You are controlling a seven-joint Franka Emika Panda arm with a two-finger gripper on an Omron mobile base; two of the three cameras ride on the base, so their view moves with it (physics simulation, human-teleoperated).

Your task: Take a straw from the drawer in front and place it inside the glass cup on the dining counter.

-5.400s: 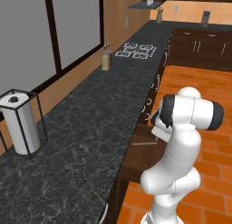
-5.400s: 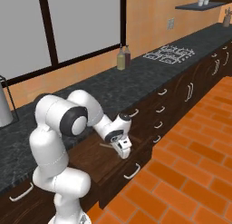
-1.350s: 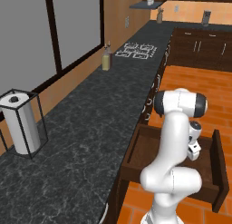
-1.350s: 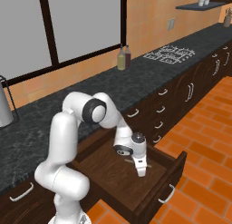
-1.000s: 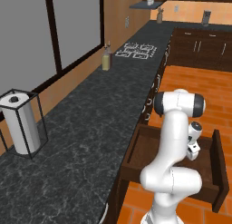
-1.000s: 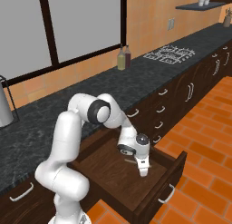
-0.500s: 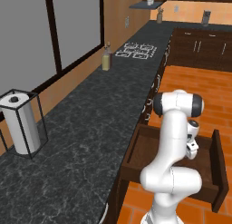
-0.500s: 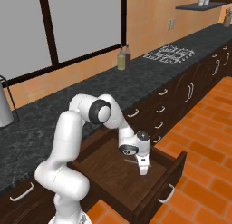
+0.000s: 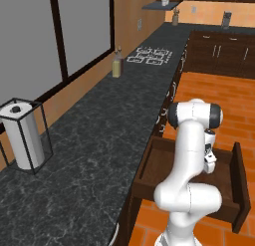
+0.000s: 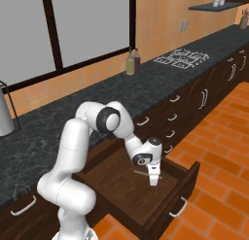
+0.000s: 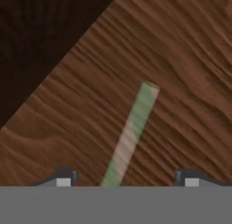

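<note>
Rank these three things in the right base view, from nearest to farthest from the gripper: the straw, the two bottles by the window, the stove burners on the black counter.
From the gripper:
1. The straw, on the floor of the open drawer, right beside the fingers.
2. The bottles, on the black counter near the window.
3. The stove burners, farther along the counter to the right.

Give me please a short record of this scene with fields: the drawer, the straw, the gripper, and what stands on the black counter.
drawer: pulled open, dark wood, curved pale handle on its front
straw: lies flat on the drawer floor, between the two fingertips in the hand view
gripper: pointed down into the drawer, jaws apart on either side of the straw, no grip yet
black counter: long speckled stone top, with a paper towel roll in a wire holder and bottles near the window
task progress: straw not yet lifted
</note>
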